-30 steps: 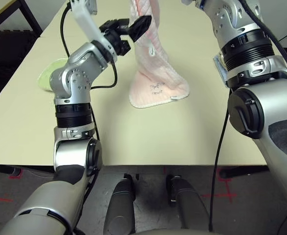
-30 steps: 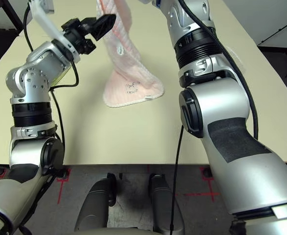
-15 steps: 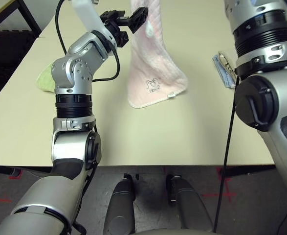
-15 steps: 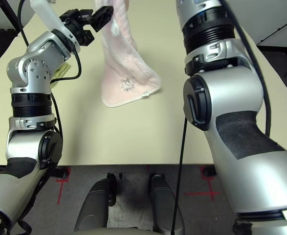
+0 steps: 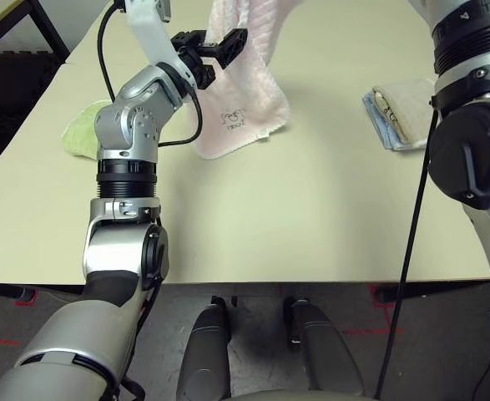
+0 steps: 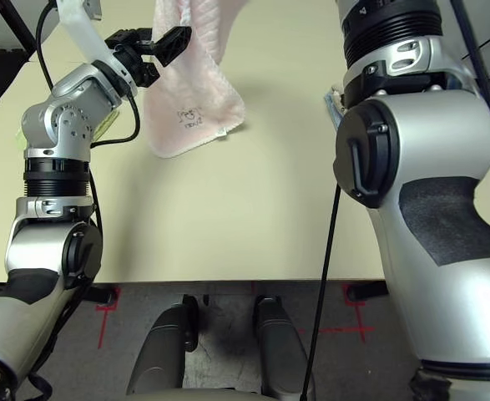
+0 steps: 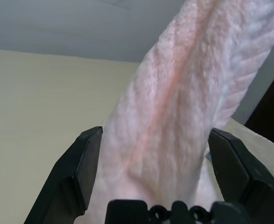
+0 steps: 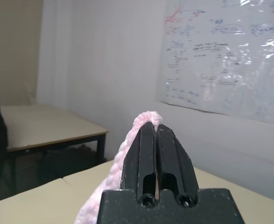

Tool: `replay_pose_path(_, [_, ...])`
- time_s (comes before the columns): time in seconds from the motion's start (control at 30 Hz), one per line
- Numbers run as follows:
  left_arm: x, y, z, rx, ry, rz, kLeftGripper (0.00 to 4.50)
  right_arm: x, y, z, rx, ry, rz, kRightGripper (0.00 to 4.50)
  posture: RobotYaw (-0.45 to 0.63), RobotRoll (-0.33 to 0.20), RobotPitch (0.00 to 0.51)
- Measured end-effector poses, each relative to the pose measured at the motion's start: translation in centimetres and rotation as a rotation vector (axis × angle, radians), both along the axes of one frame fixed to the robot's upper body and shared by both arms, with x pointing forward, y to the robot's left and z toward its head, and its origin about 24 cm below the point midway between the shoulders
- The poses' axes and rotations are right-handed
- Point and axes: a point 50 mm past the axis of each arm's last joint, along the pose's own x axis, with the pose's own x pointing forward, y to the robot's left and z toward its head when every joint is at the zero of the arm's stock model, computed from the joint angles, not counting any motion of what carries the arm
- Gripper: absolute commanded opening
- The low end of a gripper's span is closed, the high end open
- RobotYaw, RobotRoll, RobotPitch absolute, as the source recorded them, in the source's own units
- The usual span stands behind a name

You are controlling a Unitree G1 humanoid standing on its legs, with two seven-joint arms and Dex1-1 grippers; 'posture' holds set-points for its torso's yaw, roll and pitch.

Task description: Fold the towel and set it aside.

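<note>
The pale pink towel (image 5: 246, 88) hangs stretched from above, and its lower end with the dark drawing (image 5: 233, 120) rests on the table. Up out of the eye views, my right gripper (image 8: 153, 128) is shut on the towel's top edge (image 8: 112, 186). My left gripper (image 5: 219, 46) is open at mid height. The hanging towel (image 7: 174, 116) runs between its two black fingers (image 7: 80, 172), close to both.
A light green folded towel (image 5: 82, 129) lies on the table's left side. Beige-and-blue folded towels (image 5: 399, 113) lie at the right, beside my right arm. The tan table (image 5: 311, 209) has bare room in front of the pink towel. A black cable (image 5: 196, 117) loops by my left arm.
My right arm has risen and swung right, dragging the towel's lower end left and farther away. The left gripper has stayed open beside the towel, which is now between its fingers.
</note>
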Motion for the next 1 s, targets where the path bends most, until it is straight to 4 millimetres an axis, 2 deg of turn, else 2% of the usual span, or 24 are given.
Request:
replay_pose_path(0.23, [0.8, 1.8, -1.5, 0.040, 0.032, 0.086, 4.50, -0.1, -0.9, 0.2, 0.003, -0.004, -0.021, 0.02, 0.01, 0.000, 0.140])
replay_pose_path(0.3, [0.7, 1.4, -1.5, 0.034, 0.025, 0.071, 4.50, 0.0, -0.5, 0.1, -0.011, 0.006, -0.013, 0.02, 0.01, 0.000, 0.146])
replay_pose_path(0.4, [-0.1, -0.4, -0.5, 0.011, -0.016, -0.003, 4.50, 0.1, 0.6, -0.3, -0.035, 0.021, 0.008, 0.02, 0.02, 0.000, 0.150])
replay_pose_path(0.57, [-2.6, -3.8, 2.1, -0.044, -0.075, -0.069, 4.50, 0.3, 2.4, -0.9, -0.058, 0.053, 0.035, 0.02, 0.04, 0.000, 0.154])
replay_pose_path(0.77, [-4.0, -6.6, 4.4, -0.140, -0.054, -0.081, 4.50, 0.5, 3.2, -1.4, -0.073, 0.071, 0.033, 0.02, 0.05, 0.000, 0.153])
replay_pose_path(0.9, [-3.4, -7.9, 2.6, -0.115, 0.027, 0.003, 4.50, 0.5, 3.0, -1.3, -0.050, 0.070, 0.024, 0.02, 0.04, 0.000, 0.152])
replay_pose_path(1.0, [-2.7, -8.7, -0.4, -0.090, 0.122, 0.060, 4.50, 0.1, 2.9, -0.4, -0.024, 0.052, 0.023, 0.02, 0.03, 0.000, 0.154])
